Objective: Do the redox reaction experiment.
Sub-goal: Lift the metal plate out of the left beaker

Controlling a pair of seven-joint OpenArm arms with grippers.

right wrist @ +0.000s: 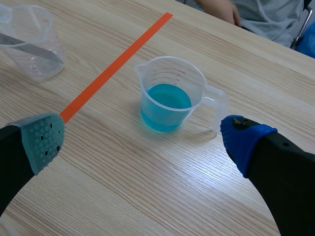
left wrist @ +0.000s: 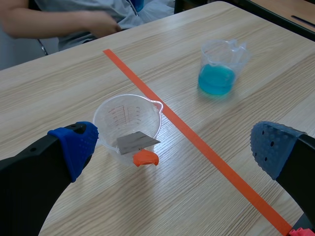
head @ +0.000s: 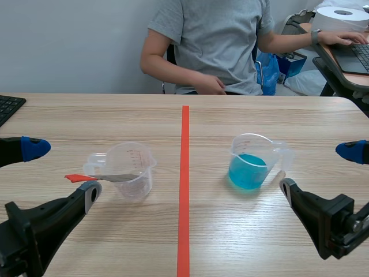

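A clear empty measuring cup (head: pixel 136 158) stands left of the tape line. Across its rim lies a grey metal strip (head: pixel 118 178) with an orange-red handle (head: pixel 76 178) sticking out on the left. Right of the line stands a second clear cup (head: pixel 253 161), holding blue liquid. My left gripper (head: pixel 60 171) is open near the empty cup (left wrist: pixel 123 110), with the strip (left wrist: pixel 137 142) ahead between its fingers. My right gripper (head: pixel 320 169) is open beside the blue cup (right wrist: pixel 167 93), holding nothing.
An orange tape line (head: pixel 184 184) runs down the table's middle. A person (head: pixel 213 46) sits across the table, one hand resting near its far edge. A black keyboard (head: pixel 8 107) lies at the far left. A side desk with a white roll (head: pixel 343 17) stands at the back right.
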